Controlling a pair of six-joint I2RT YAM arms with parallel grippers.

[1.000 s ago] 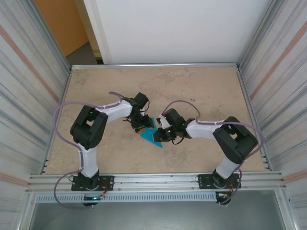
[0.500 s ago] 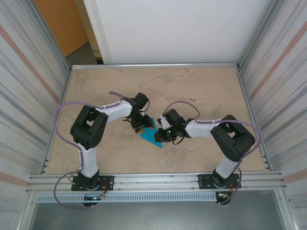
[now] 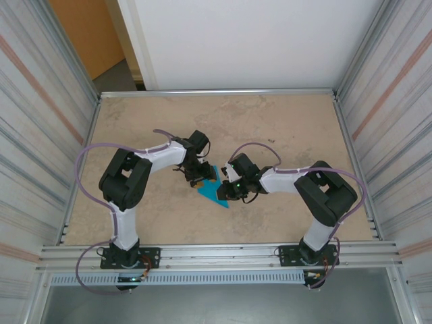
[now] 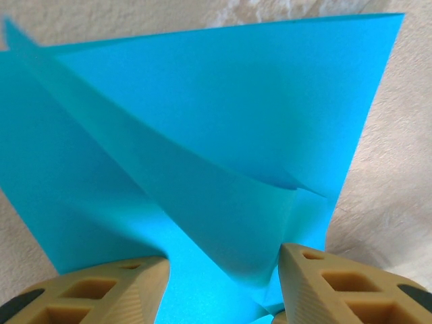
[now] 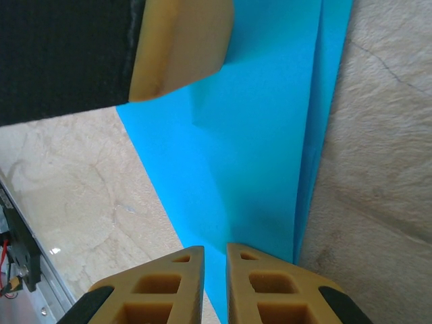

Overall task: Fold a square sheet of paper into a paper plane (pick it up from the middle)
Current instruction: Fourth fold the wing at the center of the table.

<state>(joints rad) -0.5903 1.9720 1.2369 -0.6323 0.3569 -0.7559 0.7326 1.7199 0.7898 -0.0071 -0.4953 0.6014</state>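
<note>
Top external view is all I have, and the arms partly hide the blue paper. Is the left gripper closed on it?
Observer: No. In the left wrist view the left gripper fingers stand apart, with a raised flap of the folded blue paper between them.
Operator: And the right gripper?
Observer: Almost closed, a narrow slit only, tips at the paper's edge; whether it pinches, I cannot tell.
Operator: Any fold there?
Observer: Yes, a straight crease runs along the paper's right side in that view.
</note>
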